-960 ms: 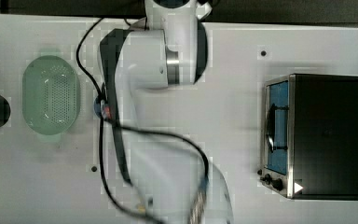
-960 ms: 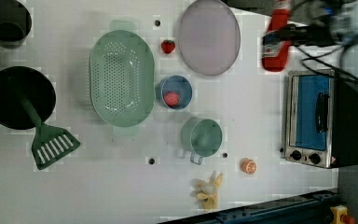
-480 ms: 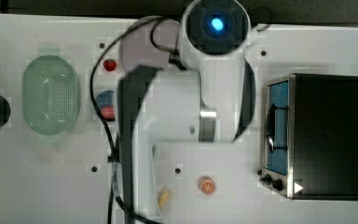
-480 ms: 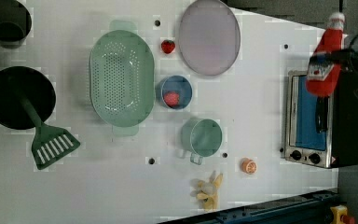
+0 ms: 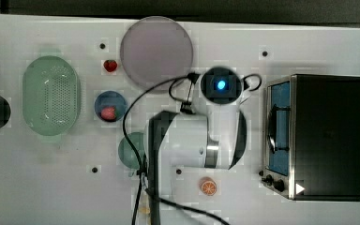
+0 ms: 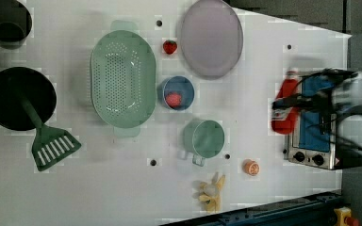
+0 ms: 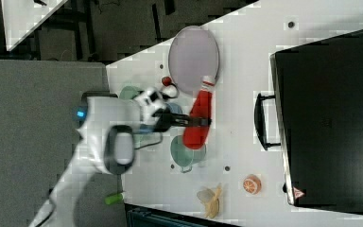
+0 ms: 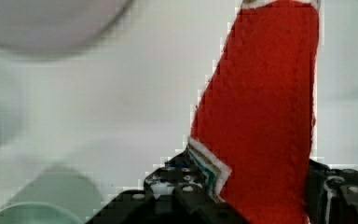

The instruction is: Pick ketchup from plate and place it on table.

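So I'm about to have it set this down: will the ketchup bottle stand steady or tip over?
The ketchup, clamped in the gripper, looks tall and narrow with a tapering top, so it would probably tip if released tilted. Its body seems soft fabric that may give under the fingers. Set base-first on the flat table, it should likely stand.

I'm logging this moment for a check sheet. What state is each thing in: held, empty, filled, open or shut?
Ketchup: held by the gripper, off the plate.
Gripper: shut on the ketchup.
Plate: empty.
Blue bowl: holds a small red thing.
Green basket: empty.
Green cup: looks empty.
Oven: door shut.
Strawberry: loose on the table.
Orange slice: lying on the table.
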